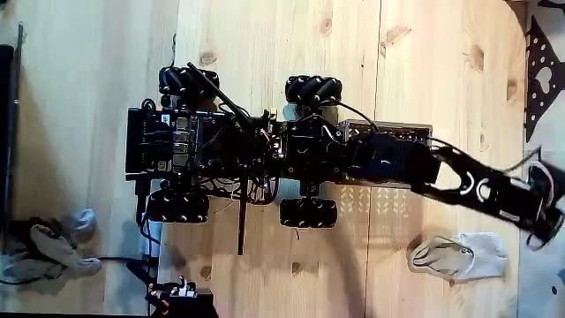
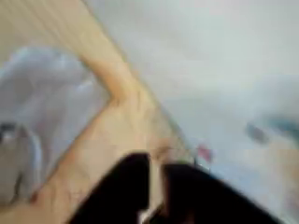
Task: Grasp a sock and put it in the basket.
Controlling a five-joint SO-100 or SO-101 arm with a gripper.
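Observation:
The sock (image 1: 461,254) lies flat on the wooden floor at the lower right of the fixed view, pale with a greyish cuff opening at its left end. The arm reaches right from the wheeled robot, and my gripper (image 1: 545,221) hovers blurred to the upper right of the sock, apart from it. In the blurred wrist view the sock (image 2: 42,112) is a pale patch at the left, and my dark gripper (image 2: 156,191) is at the bottom edge with only a thin slit between its fingers and nothing held. The dark latticed basket (image 1: 406,132) sits under the arm, right of the robot's body.
The robot base (image 1: 229,146) with its black wheels fills the middle. A bundle of grey and white socks (image 1: 53,247) lies at the lower left, with cables near it. A black printed shape with white dots and a heart and a pale surface border the right edge.

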